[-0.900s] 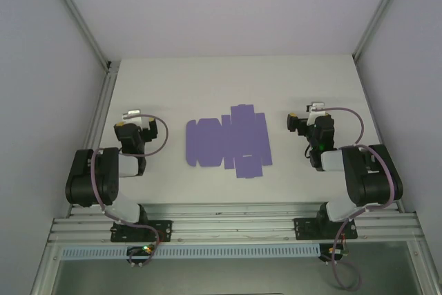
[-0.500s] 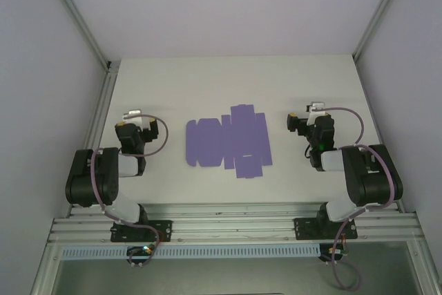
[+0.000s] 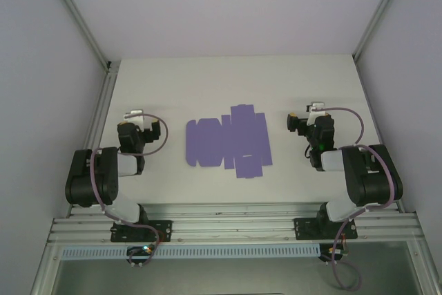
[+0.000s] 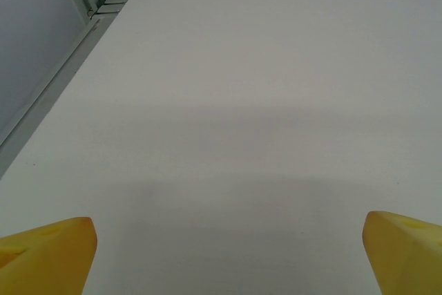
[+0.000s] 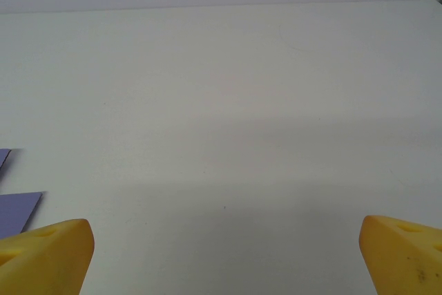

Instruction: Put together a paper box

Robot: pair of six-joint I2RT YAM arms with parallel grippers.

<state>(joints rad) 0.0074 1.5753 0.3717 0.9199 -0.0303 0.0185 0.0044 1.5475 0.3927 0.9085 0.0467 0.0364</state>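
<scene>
The paper box (image 3: 228,141) lies as a flat, unfolded purple die-cut sheet at the middle of the top view, flaps spread on the white table (image 3: 228,81); a corner of it shows at the lower left of the right wrist view. No fold is made, so assembly is at its opening step. The left gripper (image 4: 228,257) and right gripper (image 5: 224,253) sit well apart from the sheet on either side, each with yellow fingertips spread wide and holding nothing. Next, I judge, a gripper must reach inward and lift a flap edge off the surface.
</scene>
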